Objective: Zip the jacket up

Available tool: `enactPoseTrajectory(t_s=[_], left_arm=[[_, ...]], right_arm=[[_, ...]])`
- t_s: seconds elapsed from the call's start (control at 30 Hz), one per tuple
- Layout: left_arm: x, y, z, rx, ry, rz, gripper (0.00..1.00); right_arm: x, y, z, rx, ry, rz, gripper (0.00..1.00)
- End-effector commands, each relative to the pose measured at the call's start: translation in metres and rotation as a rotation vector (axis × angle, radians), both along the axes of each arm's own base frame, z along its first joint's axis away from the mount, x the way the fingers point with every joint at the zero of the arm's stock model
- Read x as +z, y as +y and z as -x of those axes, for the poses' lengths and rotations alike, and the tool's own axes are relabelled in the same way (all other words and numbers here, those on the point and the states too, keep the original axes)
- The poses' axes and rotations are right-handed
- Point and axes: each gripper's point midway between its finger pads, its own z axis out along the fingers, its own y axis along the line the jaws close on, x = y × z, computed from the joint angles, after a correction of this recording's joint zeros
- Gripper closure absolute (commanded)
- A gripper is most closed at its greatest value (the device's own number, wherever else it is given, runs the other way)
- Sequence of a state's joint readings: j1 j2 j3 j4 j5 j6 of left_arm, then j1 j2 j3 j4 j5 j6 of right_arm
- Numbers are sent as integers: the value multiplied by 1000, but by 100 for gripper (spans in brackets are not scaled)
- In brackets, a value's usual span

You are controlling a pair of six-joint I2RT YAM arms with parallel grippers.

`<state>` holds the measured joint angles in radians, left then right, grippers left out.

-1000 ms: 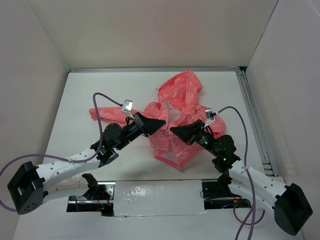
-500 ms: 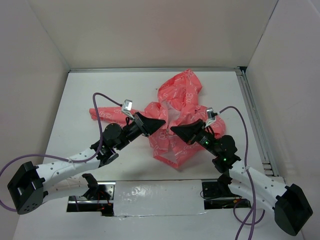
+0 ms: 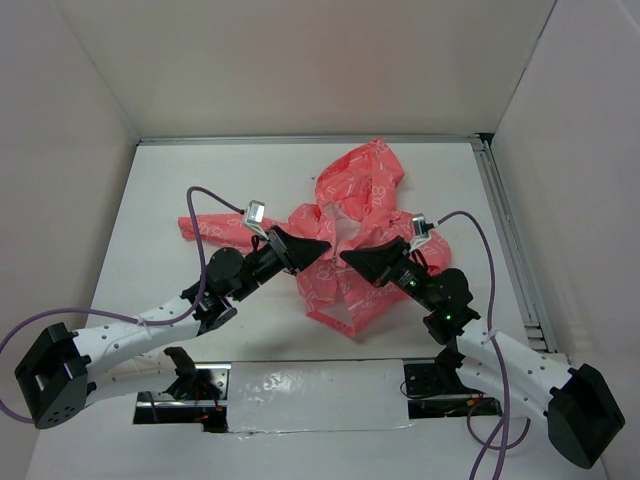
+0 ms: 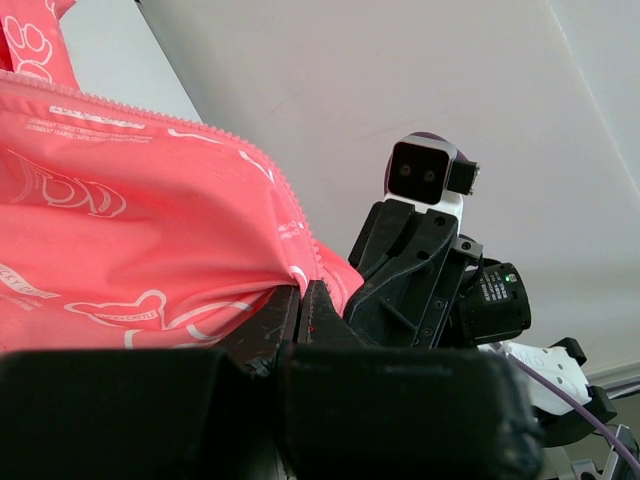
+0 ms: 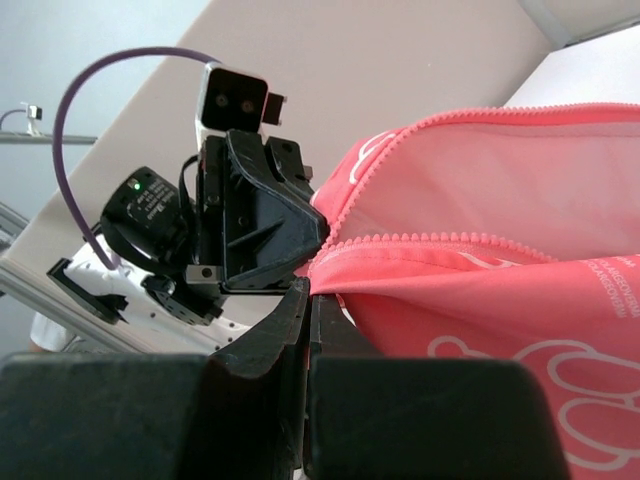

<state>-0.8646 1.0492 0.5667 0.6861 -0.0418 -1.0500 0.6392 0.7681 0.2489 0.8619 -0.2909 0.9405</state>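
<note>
Your jacket [image 3: 355, 205] sits bunched on the middle of the counter [image 3: 160, 290]. Its hood end points at the back wall [image 3: 320, 70] and one sleeve [image 3: 205, 228] trails left. The front is open: in the right wrist view the two zipper edges [image 5: 430, 240] run apart, with pale lining between them.

Left end effector [image 3: 322, 245] is pinched shut on a fold of jacket at the left front edge. Right end effector [image 3: 347, 257] is clamped on the facing edge, jaws closed with fabric at the tips. The two tips are just beside each other, nose to nose over the lower front, and you can't tell whether they touch.

Room: wide bare counter left of and nearer than the sleeve, and a bare strip along the back wall left of the hood. It's tighter on the right, where a metal rail [image 3: 505, 235] runs along the counter edge near the jacket's right side. Side walls close both flanks.
</note>
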Motion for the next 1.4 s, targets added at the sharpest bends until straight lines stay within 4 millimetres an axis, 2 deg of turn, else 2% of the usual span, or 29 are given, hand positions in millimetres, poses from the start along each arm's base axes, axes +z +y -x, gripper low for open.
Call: enactPoseTrajectory(t_s=[0.0,0.2,0.27,0.4,0.43,0.53,0.73,0.77,0.8,0.87,0.9,1.0,1.17,1.2,1.33,1.37], left_arm=[[21,0,10,-38,-59,66,100],[20,-1,19,-82,-64,78,100],[18,-1,19,-83,-61,77,100],[19,0,21,-87,-72,84,100],[19,1,21,-84,-71,83,100],[19,1,21,-83,-74,82,100],[16,-2,21,-89,-76,67,100],[13,-3,20,-82,-73,56,100],[11,-5,18,-76,-78,40,100],[11,-8,19,-72,-97,21,100],[9,-8,15,-37,-111,2,100],[4,-7,4,36,-115,-37,100],[2,-7,5,42,-129,-42,100],[-1,-6,2,62,-116,-56,100],[-2,-4,-4,98,-109,-83,100],[-3,-5,-3,95,-110,-85,100]], right_arm=[[42,-8,3,-25,-85,-115,100],[41,-9,-6,-56,-39,-113,100],[32,-5,-11,-60,0,-81,100],[28,-3,-15,-67,36,-49,100],[17,-1,-20,-77,75,-9,100],[11,-3,-21,-87,101,-14,100],[17,-6,-23,-108,124,-47,100],[24,-6,-25,-115,133,-52,100],[12,-5,-28,-128,188,-16,100],[20,-5,-31,-145,199,-7,100],[13,-4,-31,-145,229,17,100],[15,-5,-28,-136,247,28,100],[18,-13,-29,-173,258,-9,100],[12,-14,-30,-182,290,14,100],[19,-7,-25,-144,263,70,100],[13,-5,-26,-134,283,96,100]])
